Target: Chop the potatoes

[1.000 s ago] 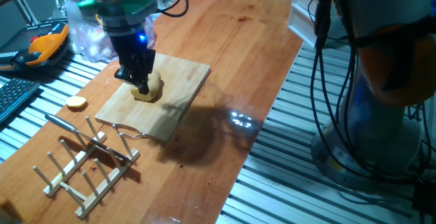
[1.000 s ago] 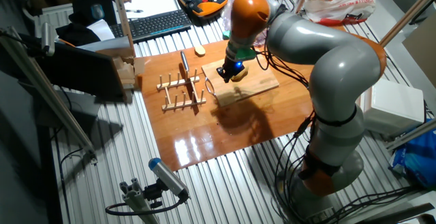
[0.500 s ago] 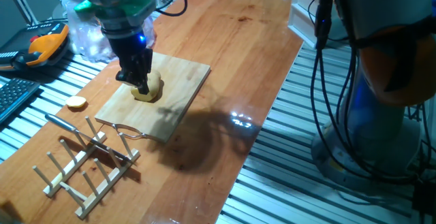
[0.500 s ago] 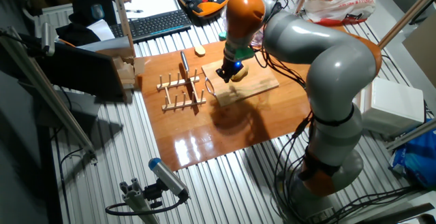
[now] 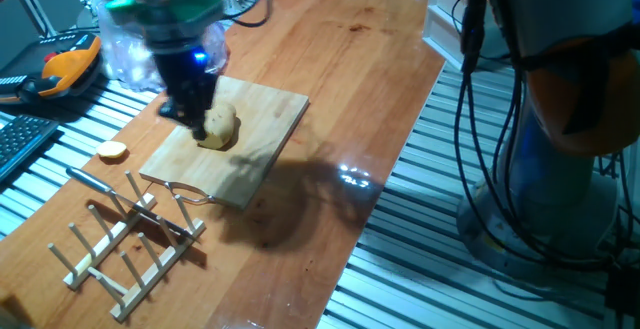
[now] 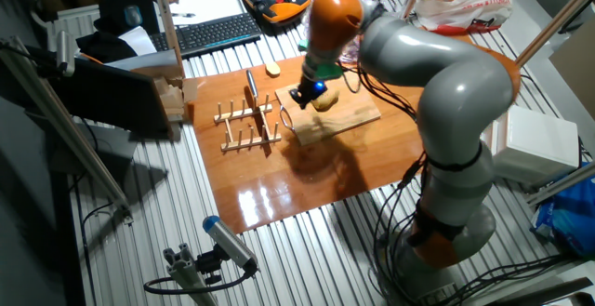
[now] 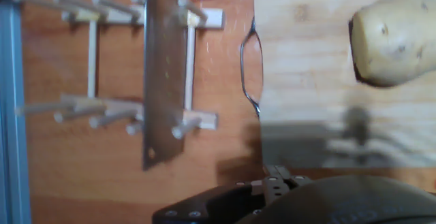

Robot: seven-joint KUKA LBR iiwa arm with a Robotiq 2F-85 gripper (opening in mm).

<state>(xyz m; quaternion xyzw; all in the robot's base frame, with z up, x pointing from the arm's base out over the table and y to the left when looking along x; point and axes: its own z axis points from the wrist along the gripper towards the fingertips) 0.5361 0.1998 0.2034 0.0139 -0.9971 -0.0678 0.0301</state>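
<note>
In one fixed view, the gripper (image 5: 197,124) is held upright, just at nine o'clock of the potato (image 5: 219,129) on the cutting board (image 5: 270,119). For a good cut, it should be lined up over the potato's middle.

In the other fixed view, the arm is bent down over the board; whether the fingers are spread cannot be told.

In the hand view, the potato is seen at two o'clock and a knife (image 7: 163,81) lies on the rack (image 7: 95,67).

Big grey arm (image 6: 456,83) with orange joints, fat and round. Black cables (image 5: 490,99) hanging down beside the base. Black gripper (image 5: 195,104) with a small blue light and a green band above.
</note>
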